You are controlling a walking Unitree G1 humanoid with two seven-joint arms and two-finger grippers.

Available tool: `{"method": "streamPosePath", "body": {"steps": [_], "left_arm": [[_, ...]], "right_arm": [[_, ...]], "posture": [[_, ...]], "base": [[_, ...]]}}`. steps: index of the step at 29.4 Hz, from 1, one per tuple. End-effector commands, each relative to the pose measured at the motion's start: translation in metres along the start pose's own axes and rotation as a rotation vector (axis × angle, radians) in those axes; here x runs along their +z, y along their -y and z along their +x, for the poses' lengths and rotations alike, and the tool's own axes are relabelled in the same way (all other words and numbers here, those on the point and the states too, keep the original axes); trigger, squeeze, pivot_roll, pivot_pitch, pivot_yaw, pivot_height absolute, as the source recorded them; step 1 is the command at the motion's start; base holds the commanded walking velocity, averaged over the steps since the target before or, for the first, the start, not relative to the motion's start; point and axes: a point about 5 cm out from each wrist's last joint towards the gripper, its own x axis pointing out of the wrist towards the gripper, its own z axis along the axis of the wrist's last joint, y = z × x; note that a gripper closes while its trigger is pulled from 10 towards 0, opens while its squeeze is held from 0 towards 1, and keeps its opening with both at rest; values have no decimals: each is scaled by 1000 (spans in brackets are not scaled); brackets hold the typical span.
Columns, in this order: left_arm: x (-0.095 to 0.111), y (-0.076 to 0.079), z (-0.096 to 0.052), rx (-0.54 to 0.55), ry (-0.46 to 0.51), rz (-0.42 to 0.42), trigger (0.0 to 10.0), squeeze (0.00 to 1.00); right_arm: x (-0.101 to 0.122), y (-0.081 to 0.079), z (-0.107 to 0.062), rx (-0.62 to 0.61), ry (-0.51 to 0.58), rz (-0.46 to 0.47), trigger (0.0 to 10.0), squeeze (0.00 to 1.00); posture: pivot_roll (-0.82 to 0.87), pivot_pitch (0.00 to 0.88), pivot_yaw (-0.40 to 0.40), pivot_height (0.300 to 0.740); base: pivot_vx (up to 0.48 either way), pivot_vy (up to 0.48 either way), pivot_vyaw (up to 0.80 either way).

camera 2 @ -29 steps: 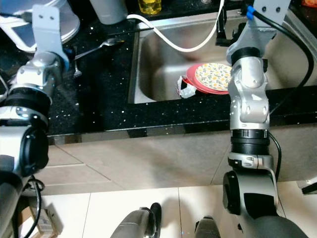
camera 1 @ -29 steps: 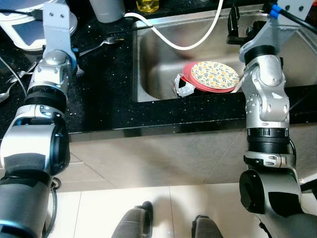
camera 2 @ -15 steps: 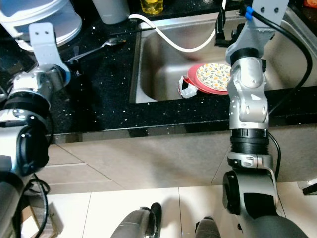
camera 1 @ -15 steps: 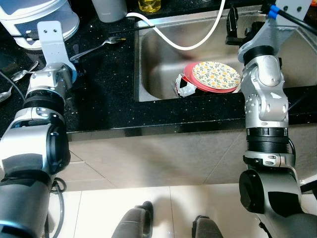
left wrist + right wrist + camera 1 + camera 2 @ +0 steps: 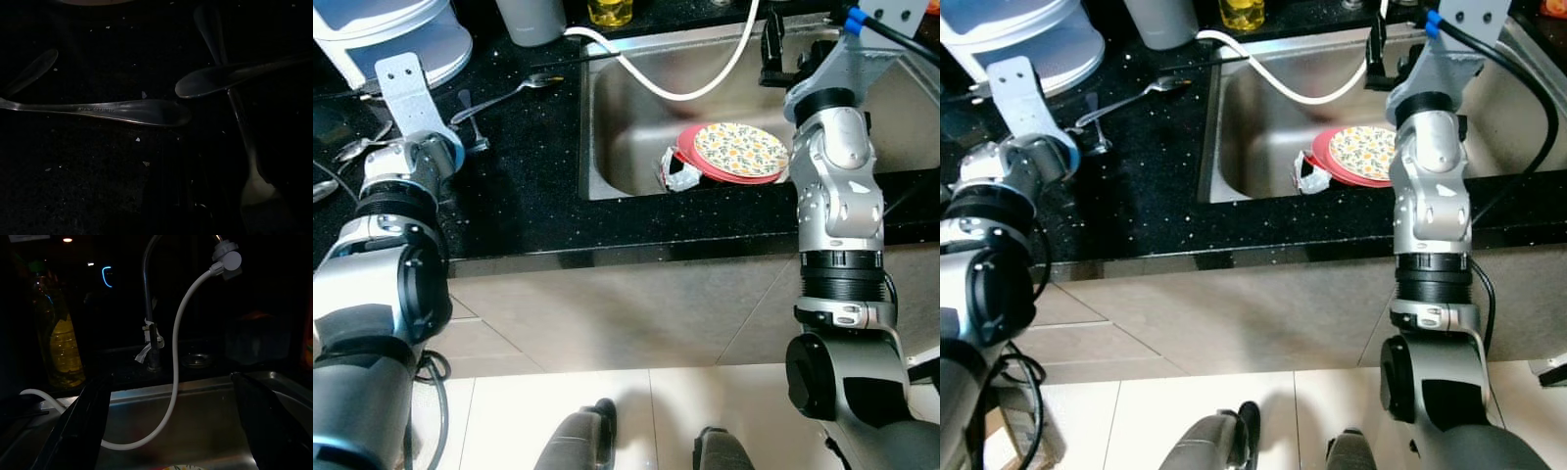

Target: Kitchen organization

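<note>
**Left arm over the loose cutlery, right parked above the sink**

You had the left gripper [image 5: 470,122] low over the black countertop [image 5: 519,186], w/ spoons and a fork lying just under it. Left wrist view showed a long spoon [image 5: 122,111] flat on the stone, a second spoon [image 5: 215,81] crossing a fork handle [image 5: 242,127] beside it. Couldn't tell whether that claw was spread or clenched; fingers too dark to read. Nothing looked held.

Right gripper [image 5: 773,49] hung over the steel sink [image 5: 626,127], fingers [image 5: 80,431] splayed wide apart, released, grasping nothing. Below it sat the floral plate [image 5: 739,149] stacked on a red plate [image 5: 690,157], w/ a crumpled wrapper [image 5: 675,176] touching the rim. White faucet hose [image 5: 178,377] looped down into the basin, near the right wrist.

Risks, as I judged them:
- Crossed cutlery: closing on the fork could've dragged the second spoon along or flicked it off the counter.
- Thin, flat handles on polished stone: fingertips likely to slip.
- Right arm dropping for the plates might've snagged the hose.
- Stacked plates sat tilted, so a pinch on the top rim could've slid it.
</note>
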Motion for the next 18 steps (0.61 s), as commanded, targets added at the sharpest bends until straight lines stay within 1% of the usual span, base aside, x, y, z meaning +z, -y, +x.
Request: {"method": "streamPosePath", "body": {"steps": [1,6,7,8,9,10,11,12,14,15,16,18], "left_arm": [[-25,-7,4,30,-94,20,0,0],[-19,0,3,5,-60,22,0,0],[-13,2,3,-2,-27,38,0,0],[-13,2,3,-2,-27,38,0,0],[-5,7,1,-15,18,63,0,0],[-5,7,1,-15,18,63,0,0],[6,14,-1,-39,73,96,0,0],[6,14,-1,-39,73,96,0,0],[23,28,-7,-98,171,151,0,0],[23,28,-7,-98,171,151,0,0],[29,34,-10,-122,208,175,0,0],[33,47,-14,-177,239,213,39,0]], "right_arm": [[2,-5,1,15,13,6,10000,0],[2,-5,1,14,14,7,10000,0],[2,-5,1,14,14,7,10000,0],[2,-5,1,14,14,7,10000,0],[2,-5,2,13,14,7,10000,0],[2,-5,2,13,14,7,10000,0],[2,-5,2,13,14,7,10000,0],[2,-5,2,13,14,7,10000,0],[2,-5,1,12,15,8,10000,0],[2,-5,1,12,15,8,10000,0],[2,-5,1,12,16,8,10000,0],[2,-5,1,12,16,8,10000,0]], "posture": [[84,147,149,740],[84,146,150,740],[84,146,150,740],[84,146,150,740],[84,144,151,740],[84,144,151,740],[84,144,151,740],[84,144,151,740],[85,142,151,740],[85,142,151,740],[85,142,151,740],[88,140,151,740]], "base": [[0,0,0],[0,0,0],[0,0,0],[0,0,0],[0,0,0],[0,0,0],[0,0,0],[0,0,0],[0,0,0],[0,0,0],[0,0,0],[0,0,0]]}}
